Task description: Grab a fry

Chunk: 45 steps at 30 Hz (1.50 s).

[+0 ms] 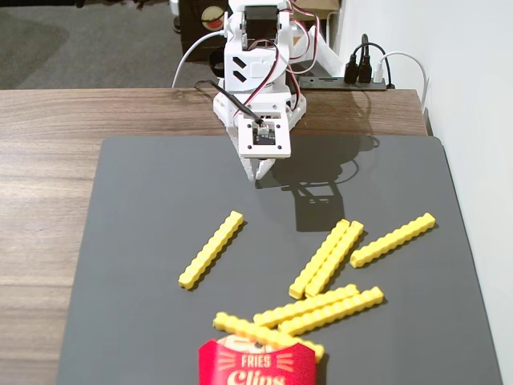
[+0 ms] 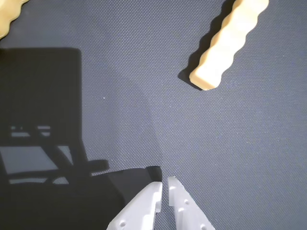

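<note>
Several yellow ridged fries lie on the dark grey mat (image 1: 144, 208). One fry (image 1: 211, 249) lies alone on the left of the fixed view, and its far end shows at the upper right of the wrist view (image 2: 230, 40). A pair of fries (image 1: 326, 258) lies at the centre right. Another fry (image 1: 393, 240) lies further right. My white gripper (image 1: 262, 170) hangs over the mat's far part, apart from every fry. In the wrist view the gripper (image 2: 164, 184) is shut and empty, just above bare mat.
A red "Fries Clips" carton (image 1: 267, 365) sits at the mat's near edge with a fry (image 1: 264, 334) on it, and two more fries (image 1: 321, 307) lie just behind. A fry tip (image 2: 10, 14) shows at the wrist view's top left. The arm's base (image 1: 258, 72) and cables stand on the wooden table (image 1: 48, 160).
</note>
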### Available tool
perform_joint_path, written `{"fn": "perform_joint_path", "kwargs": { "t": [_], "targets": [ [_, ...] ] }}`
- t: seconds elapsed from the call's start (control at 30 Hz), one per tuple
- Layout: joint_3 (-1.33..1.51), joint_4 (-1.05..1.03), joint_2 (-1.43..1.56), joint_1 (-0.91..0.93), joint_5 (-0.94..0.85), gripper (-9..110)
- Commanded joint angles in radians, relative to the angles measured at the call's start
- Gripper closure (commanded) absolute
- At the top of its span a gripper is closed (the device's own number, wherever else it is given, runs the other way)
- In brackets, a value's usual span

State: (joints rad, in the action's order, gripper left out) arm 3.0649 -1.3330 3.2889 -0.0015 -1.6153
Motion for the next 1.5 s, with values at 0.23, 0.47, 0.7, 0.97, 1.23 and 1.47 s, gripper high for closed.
{"fn": "perform_joint_path", "kwargs": {
  "t": [0.23, 0.47, 0.7, 0.97, 1.23, 1.47],
  "targets": [
    [-0.083, 0.057, -0.166, 0.017, -0.008, 101],
    [-0.288, 0.049, -0.37, 0.025, 0.147, 101],
    [-0.508, 0.063, -0.624, 0.066, 0.301, 101],
    [-0.689, 0.178, -0.95, 0.19, 0.301, 99],
    [-0.769, 0.31, -1.212, 0.232, 0.258, 82],
    [-0.781, 0.417, -1.351, 0.222, 0.253, 79]
  ]
}}
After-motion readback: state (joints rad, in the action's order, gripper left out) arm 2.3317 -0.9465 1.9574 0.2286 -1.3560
